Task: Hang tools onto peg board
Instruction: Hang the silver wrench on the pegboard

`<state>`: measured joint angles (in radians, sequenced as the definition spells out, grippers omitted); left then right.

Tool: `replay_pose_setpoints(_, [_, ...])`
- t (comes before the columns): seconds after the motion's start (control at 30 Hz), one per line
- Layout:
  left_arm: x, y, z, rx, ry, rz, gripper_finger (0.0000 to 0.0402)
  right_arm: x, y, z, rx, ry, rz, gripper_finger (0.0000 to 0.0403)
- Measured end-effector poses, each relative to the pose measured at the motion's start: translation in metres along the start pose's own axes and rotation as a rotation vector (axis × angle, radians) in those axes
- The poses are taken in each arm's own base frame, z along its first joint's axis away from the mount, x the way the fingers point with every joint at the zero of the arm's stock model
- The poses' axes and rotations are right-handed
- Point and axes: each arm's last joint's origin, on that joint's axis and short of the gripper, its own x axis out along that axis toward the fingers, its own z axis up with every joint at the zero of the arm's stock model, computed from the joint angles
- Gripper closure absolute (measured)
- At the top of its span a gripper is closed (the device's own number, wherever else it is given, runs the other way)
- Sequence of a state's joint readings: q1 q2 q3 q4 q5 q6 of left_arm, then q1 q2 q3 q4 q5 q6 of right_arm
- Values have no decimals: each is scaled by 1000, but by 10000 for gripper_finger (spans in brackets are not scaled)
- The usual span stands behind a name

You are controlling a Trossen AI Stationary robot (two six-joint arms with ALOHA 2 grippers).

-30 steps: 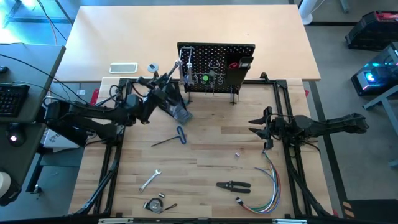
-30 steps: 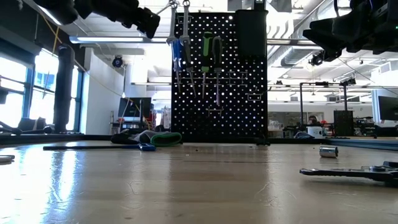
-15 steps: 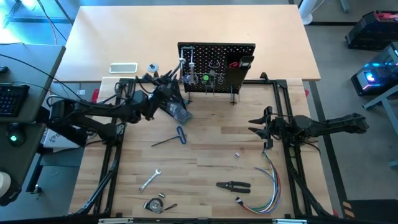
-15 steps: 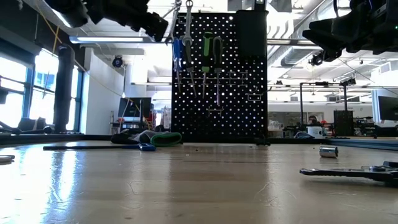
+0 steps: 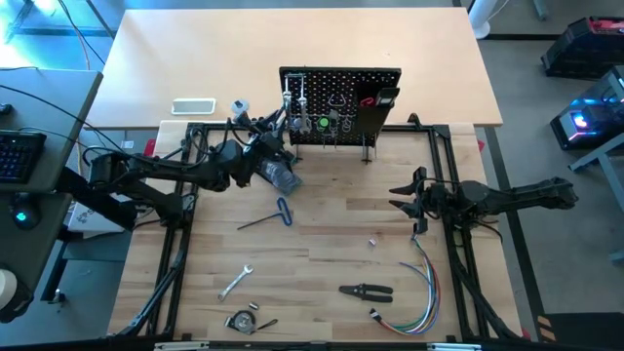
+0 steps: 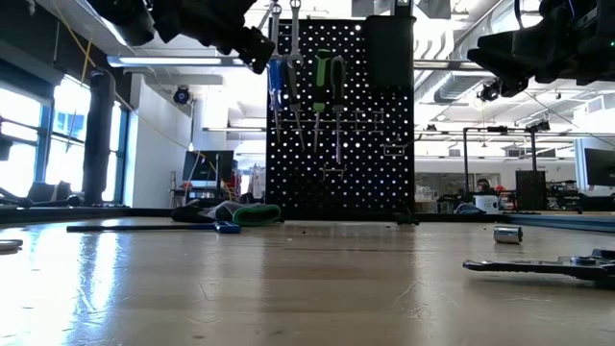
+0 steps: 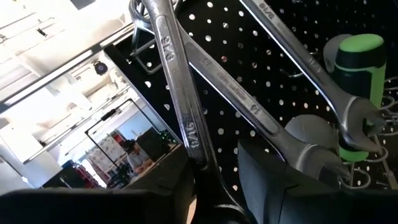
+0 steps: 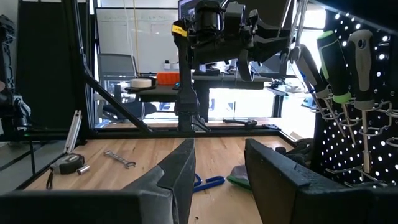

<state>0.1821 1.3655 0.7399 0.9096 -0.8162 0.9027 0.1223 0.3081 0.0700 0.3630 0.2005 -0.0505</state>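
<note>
The peg board (image 5: 341, 102) stands upright at the table's far middle. Silver wrenches (image 7: 249, 102) and green-handled tools (image 6: 320, 77) hang from its hooks. My left gripper (image 5: 275, 125) is high at the board's left edge, shut on a silver wrench (image 7: 177, 81). The wrench's ring end (image 7: 144, 14) lies against the board's upper left, by a wire hook; whether it touches the hook does not show. My right gripper (image 5: 398, 193) waits open over the table's right half, nothing between its fingers (image 8: 180, 180). My left gripper pinches the wrench's shank near its lower end (image 7: 198, 152) between the two fingers. They come about level from the table's left toward the board. The wrench sticks out past the fingertips, slanting upward, lifted well clear of the table.
On the table lie a black glove (image 5: 281, 176), a blue-handled hex key (image 5: 265, 217), a small wrench (image 5: 234, 282), a tape measure (image 5: 242, 321), black pliers (image 5: 367, 291), a small socket (image 5: 372, 243) and a bundle of coloured wires (image 5: 421, 291). Bare wood lies in the middle.
My left gripper has carried the wrench toward the table's right, closing on the peg board's left edge. The wrench stays gripped and slanted upward, its upper end now against the board's top left.
</note>
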Motion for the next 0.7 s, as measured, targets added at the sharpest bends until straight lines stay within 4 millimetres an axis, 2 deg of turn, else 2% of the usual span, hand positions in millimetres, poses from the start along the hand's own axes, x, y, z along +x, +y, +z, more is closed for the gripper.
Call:
replay_pose_setpoints(0.13, [-2,-2,2,-3,-14,-14,278,0,0,0,0,1,0,269])
replay_pose_setpoints(0.47, [-4,-2,3,-37,7,3,182,0,0,0,1,1,1,269])
replay_pose_setpoints(0.7, [-12,-5,8,-19,27,9,158,0,0,0,1,1,2,269])
